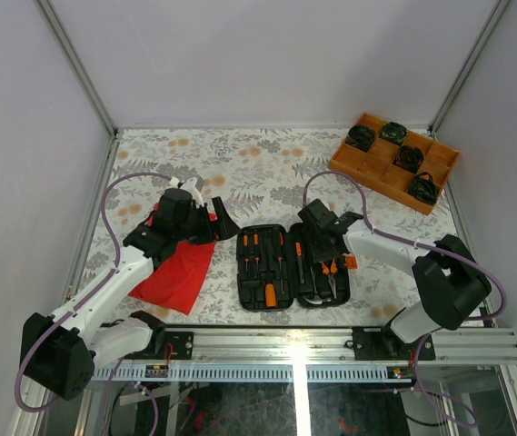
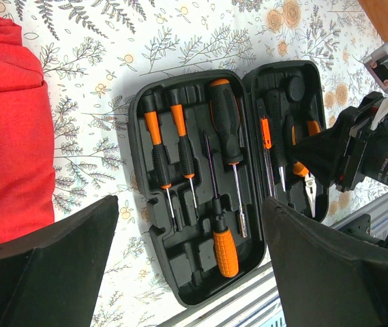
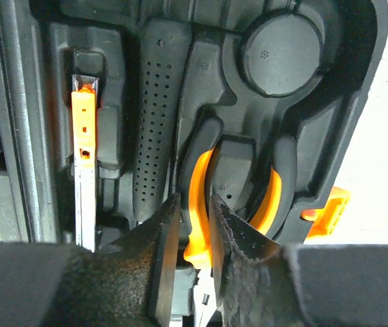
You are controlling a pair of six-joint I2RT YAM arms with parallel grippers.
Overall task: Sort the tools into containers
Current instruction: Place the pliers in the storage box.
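Top external view: at the left, the left gripper (image 1: 214, 216) hangs with its fingers spread wide and empty above the upper edge of the red cloth (image 1: 178, 272). Just right of it the black tool case (image 1: 249, 302) lies open at the table's (image 1: 267, 168) near edge, with screwdrivers (image 1: 263, 259) seated in its left half. Over the right half, the right gripper (image 3: 192, 204) is clamped on one orange handle of the pliers (image 3: 270, 197), which lie in their moulded slot beside the hammer (image 3: 154, 116); the orange tray (image 1: 378, 184) sits far right.
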